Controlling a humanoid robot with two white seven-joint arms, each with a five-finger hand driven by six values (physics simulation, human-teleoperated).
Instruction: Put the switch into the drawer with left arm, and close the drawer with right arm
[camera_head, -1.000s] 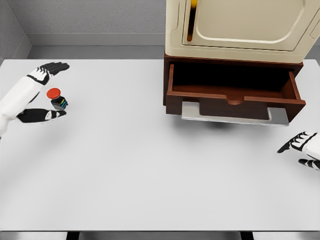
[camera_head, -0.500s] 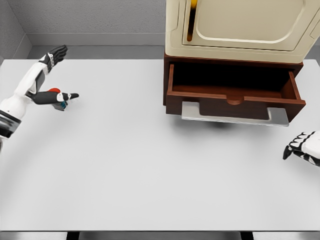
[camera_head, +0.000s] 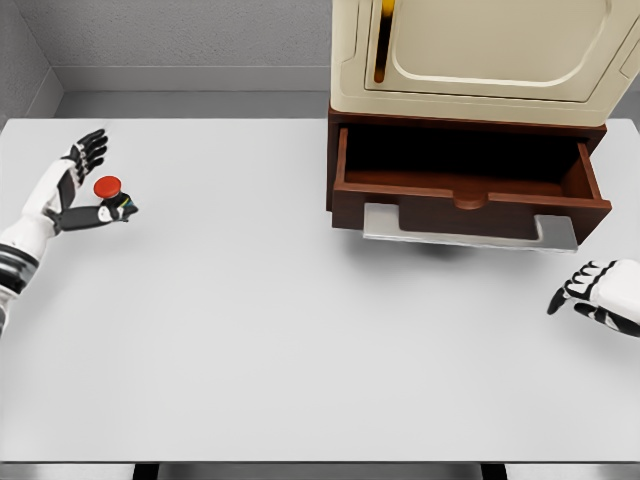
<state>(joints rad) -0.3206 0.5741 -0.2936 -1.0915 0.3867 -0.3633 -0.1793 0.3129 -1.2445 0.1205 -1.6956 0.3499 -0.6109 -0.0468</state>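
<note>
At the far left, a grey wall (camera_head: 20, 60) closes in the scene and meets a grey back wall (camera_head: 190, 35) with a paler strip along its foot, where the white table (camera_head: 260, 330) ends. The left hand (camera_head: 72, 190) reaches in over the left edge of the table, its white forearm coming from the lower left; the black-tipped fingers (camera_head: 88, 148) are spread apart and point toward the far side, while the thumb stretches rightward. The switch (camera_head: 113, 201), a small dark block with a round red button on top and bits of green and blue at its side, sits on the table just beside the thumb, in the gap between thumb and fingers; whether the thumb tip touches it cannot be told, and the fingers are not closed around it. The middle of the table is a plain, smooth white surface with soft shading. Right of centre, at the far edge, stands a cream-coloured cabinet (camera_head: 480, 60) on a dark red-brown base, and its drawer (camera_head: 470, 195) is pulled out toward the near side, the inside dark. A silver-grey bar handle runs across the drawer front. At the right edge, near the drawer but apart from it, the right hand (camera_head: 598, 296) hangs above the table with its fingers loosely bent and holding nothing.
</note>
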